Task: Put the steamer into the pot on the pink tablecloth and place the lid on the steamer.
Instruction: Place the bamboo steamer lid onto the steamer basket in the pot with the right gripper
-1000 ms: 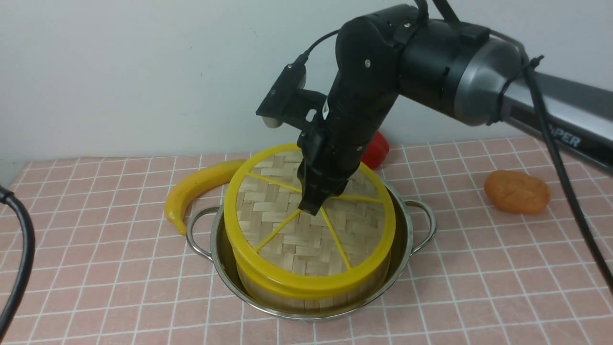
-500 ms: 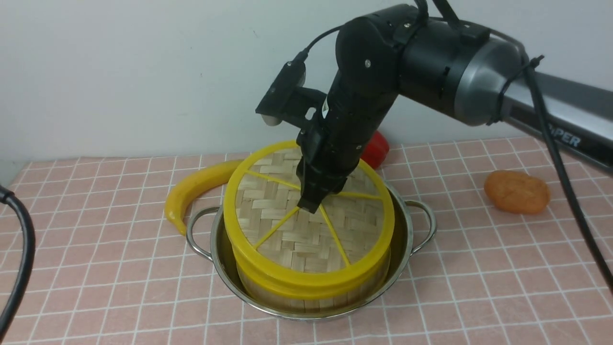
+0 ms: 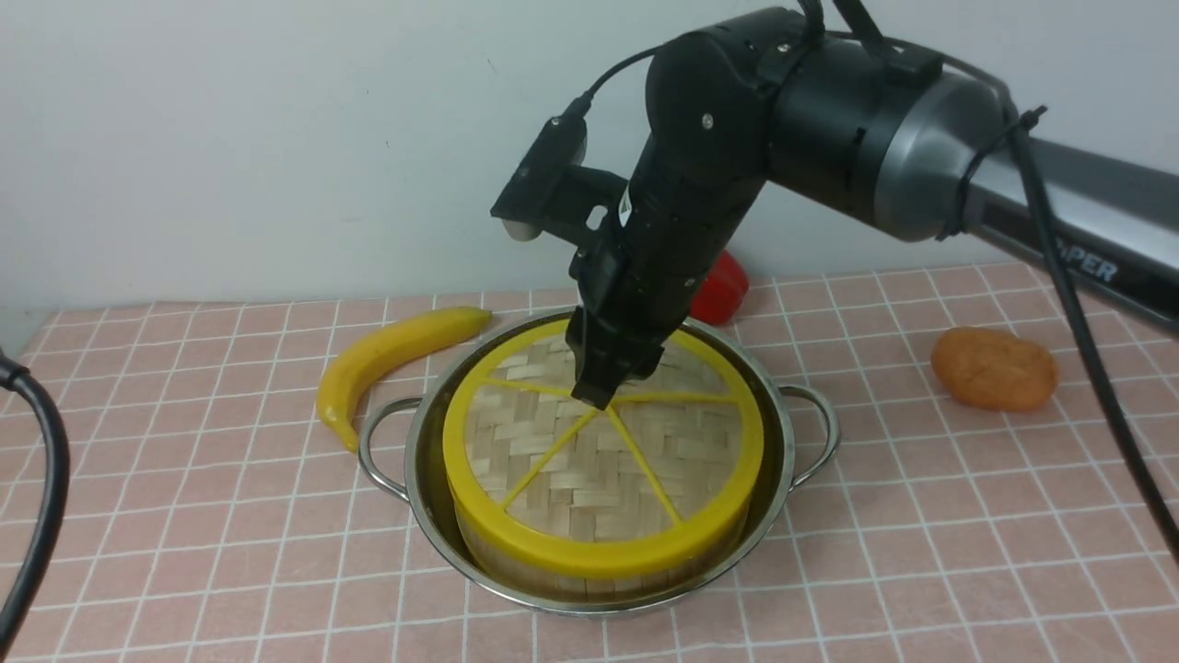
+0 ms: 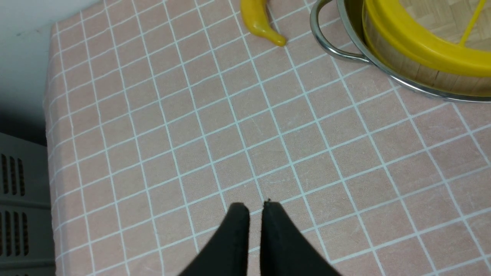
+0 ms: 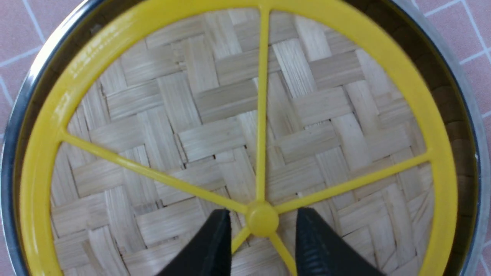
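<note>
Where the lid (image 3: 603, 451) lies, it sits flat and level on the steamer (image 3: 553, 578), yellow rim over yellow rim, so that only the steamer's bamboo wall shows beneath it. The steamer stands inside the pot (image 3: 781, 442), which rests about midway between the left and right edges of the pink tablecloth (image 3: 184, 460).

The right gripper (image 3: 599, 398) points down over the centre of the lid. Its jaws are spread, one finger (image 5: 215, 245) on each side of the centre knob (image 5: 262, 219), with a gap on both sides; nothing is gripped.

The left gripper (image 4: 255, 209) hangs over bare cloth toward the left edge, well apart from the pot. Its jaws are drawn almost together, a narrow slit between them, holding nothing.

A banana (image 3: 387, 359) lies just beside the pot's far-left rim. A red item (image 3: 723, 285), partly hidden by the right arm, sits behind the pot near the far edge. An orange lump (image 3: 993, 368) lies toward the right edge.
</note>
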`<action>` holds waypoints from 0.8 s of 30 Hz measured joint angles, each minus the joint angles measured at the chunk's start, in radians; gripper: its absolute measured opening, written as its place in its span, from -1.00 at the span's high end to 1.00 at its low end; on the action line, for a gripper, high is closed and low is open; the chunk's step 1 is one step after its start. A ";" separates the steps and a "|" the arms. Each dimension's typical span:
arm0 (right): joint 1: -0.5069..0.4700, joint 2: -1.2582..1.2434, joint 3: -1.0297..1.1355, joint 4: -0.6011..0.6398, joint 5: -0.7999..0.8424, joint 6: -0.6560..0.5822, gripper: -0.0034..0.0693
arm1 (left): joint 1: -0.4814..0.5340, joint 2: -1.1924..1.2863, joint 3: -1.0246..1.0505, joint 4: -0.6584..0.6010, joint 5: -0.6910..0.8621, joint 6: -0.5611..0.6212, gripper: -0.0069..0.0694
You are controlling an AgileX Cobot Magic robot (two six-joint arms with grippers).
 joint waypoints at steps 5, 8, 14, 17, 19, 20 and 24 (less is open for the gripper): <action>0.000 0.000 0.000 0.000 -0.006 0.000 0.11 | 0.000 0.000 0.000 0.000 0.000 0.001 0.69; 0.000 0.000 0.000 -0.001 -0.010 0.001 0.11 | 0.000 0.000 0.000 0.000 0.000 0.001 0.68; 0.000 0.008 0.000 -0.001 -0.003 0.013 0.11 | 0.000 0.000 0.000 0.000 0.000 0.001 0.68; 0.000 0.020 0.000 -0.001 -0.013 0.016 0.11 | 0.000 0.000 0.000 0.000 0.000 0.001 0.66; 0.000 0.038 0.000 -0.001 -0.018 0.024 0.10 | 0.000 0.000 0.000 0.000 0.000 0.001 0.65; 0.000 0.039 0.000 -0.001 -0.018 0.025 0.10 | 0.000 0.000 0.000 0.000 0.000 0.001 0.65; 0.000 0.061 0.000 -0.010 -0.019 0.044 0.13 | 0.000 0.000 0.000 0.000 0.000 0.001 0.65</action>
